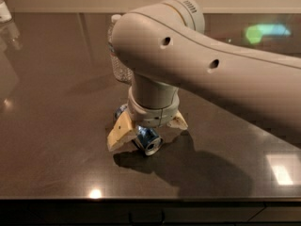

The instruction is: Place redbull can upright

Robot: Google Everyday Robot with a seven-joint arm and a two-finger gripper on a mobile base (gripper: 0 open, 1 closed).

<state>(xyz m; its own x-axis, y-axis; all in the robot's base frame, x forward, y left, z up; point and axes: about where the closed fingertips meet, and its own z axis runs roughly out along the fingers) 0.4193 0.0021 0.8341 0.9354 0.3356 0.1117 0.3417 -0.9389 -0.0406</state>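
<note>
Redbull can [150, 144] — lay flat on the dark table [56, 126], silver end facing the camera, long axis running back under the wrist, sat directly below the gripper [146, 134] between its spread, unclamped fingers [121, 134], straddled from above.

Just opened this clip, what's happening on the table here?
The robot's single arm reaches down over the dark table, its gripper low over the redbull can. The can lies on its side, one silver end facing the camera, between the spread jaws, so it is not yet upright. A water bottle stands behind the arm, mostly hidden.
</note>
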